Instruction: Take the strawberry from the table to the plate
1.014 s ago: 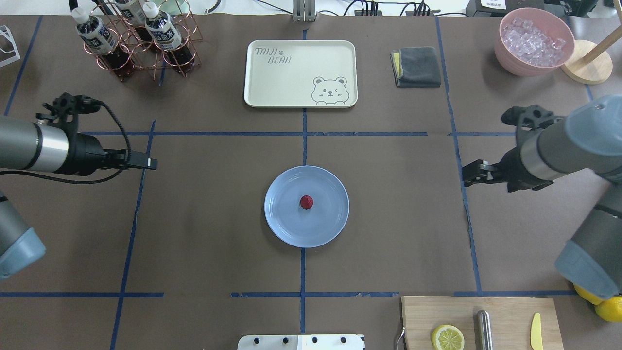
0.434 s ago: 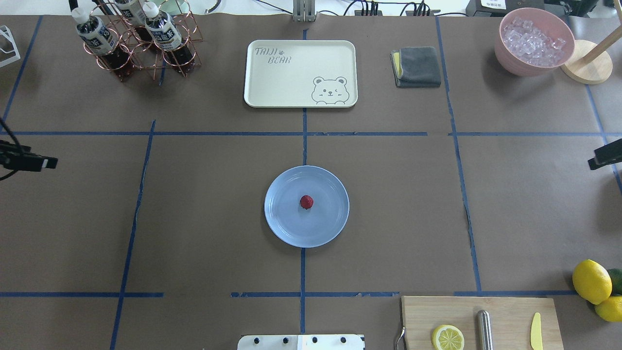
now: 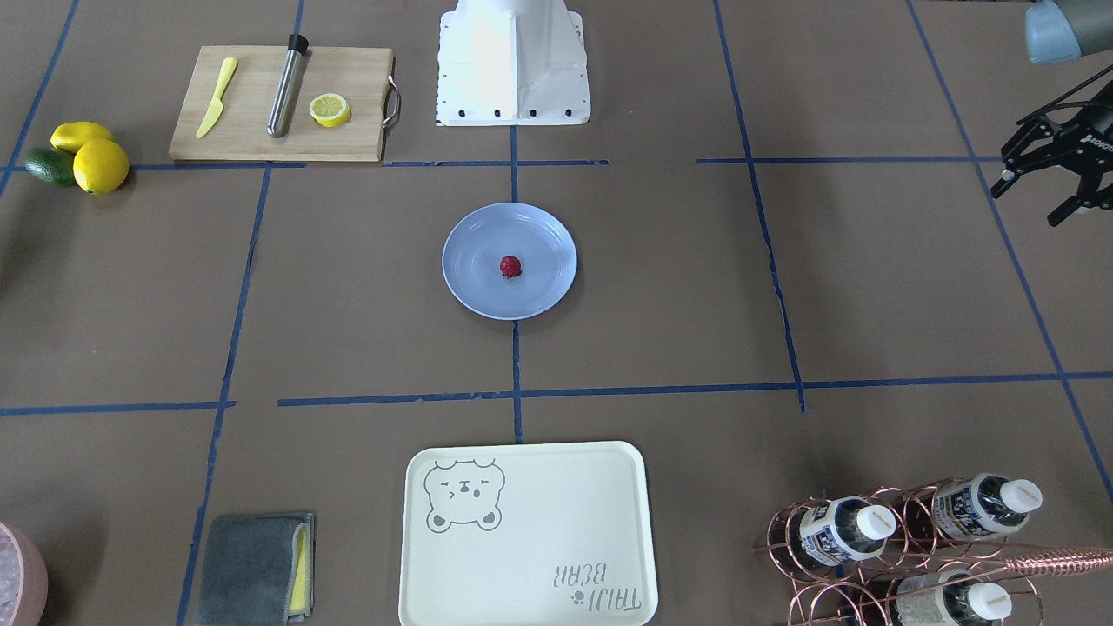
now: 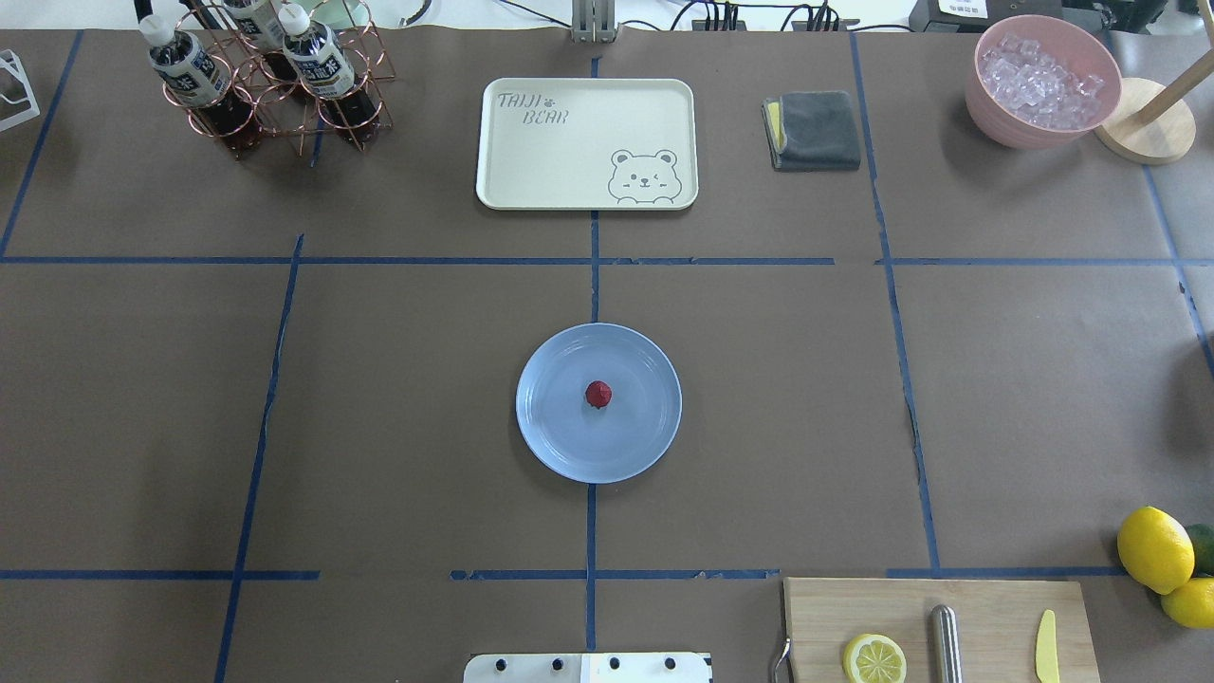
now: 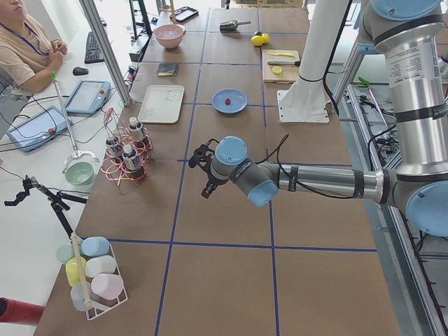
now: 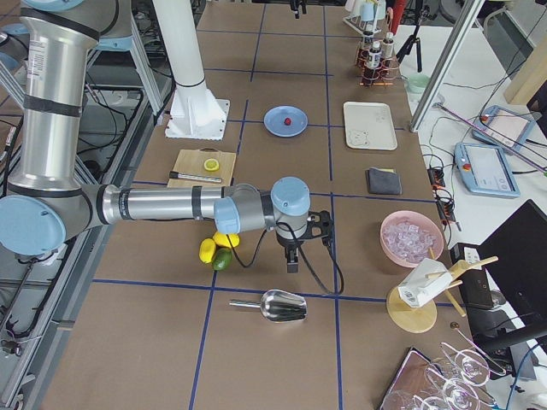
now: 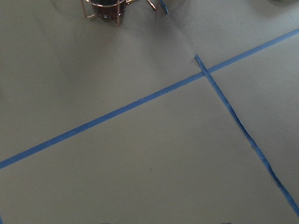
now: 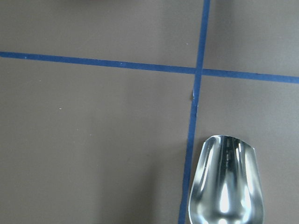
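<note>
The dark red strawberry (image 4: 597, 394) (image 3: 510, 266) lies near the middle of the pale blue plate (image 4: 637, 438) (image 3: 541, 294), at the centre of the brown table (image 4: 408, 398). Neither arm shows in the overhead view. My left gripper (image 3: 1032, 202) hovers at the right edge of the front-facing view, far from the plate, open and with nothing in it. In the exterior right view my right gripper (image 6: 293, 259) points down beside the lemons, far from the plate; it is wide open. Neither wrist view shows any fingers.
A cream bear tray (image 4: 586, 142), a grey cloth (image 4: 814, 130), a pink bowl of ice (image 4: 1041, 81) and a bottle rack (image 4: 266, 81) line the far side. A cutting board (image 4: 939, 631) and lemons (image 4: 1155, 550) sit at the near right. A metal scoop (image 8: 226, 184) lies under the right wrist.
Both arms have drawn back outward, left arm to the left and right arm to the right, and left the overhead view. The strawberry has stayed on the plate.
</note>
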`<act>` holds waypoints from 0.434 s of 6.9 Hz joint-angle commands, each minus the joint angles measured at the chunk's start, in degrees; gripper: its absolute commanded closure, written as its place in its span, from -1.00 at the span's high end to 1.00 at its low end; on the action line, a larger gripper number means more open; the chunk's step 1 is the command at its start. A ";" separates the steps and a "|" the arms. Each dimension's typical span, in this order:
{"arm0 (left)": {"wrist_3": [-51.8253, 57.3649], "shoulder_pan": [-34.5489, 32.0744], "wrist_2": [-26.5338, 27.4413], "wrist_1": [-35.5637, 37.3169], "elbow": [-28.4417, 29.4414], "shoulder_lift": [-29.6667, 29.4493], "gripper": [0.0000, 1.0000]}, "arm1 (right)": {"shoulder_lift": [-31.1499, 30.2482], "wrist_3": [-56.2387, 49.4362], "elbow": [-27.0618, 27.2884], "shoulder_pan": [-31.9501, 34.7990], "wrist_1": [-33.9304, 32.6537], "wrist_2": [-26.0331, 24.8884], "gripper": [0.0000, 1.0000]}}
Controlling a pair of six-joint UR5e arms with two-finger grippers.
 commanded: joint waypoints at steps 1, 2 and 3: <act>14.29 -7.00 -1.08 17.38 -0.39 0.33 0.72 | -0.12 -2.22 -1.46 3.01 -0.07 0.62 1.00; 16.45 -11.82 -1.00 24.53 -0.83 -0.81 1.00 | 0.06 -2.22 -1.38 3.01 -0.07 0.62 1.00; 13.25 -13.52 -0.82 31.65 -1.79 -2.82 1.00 | 0.15 -2.22 -1.29 2.92 0.01 -0.25 1.00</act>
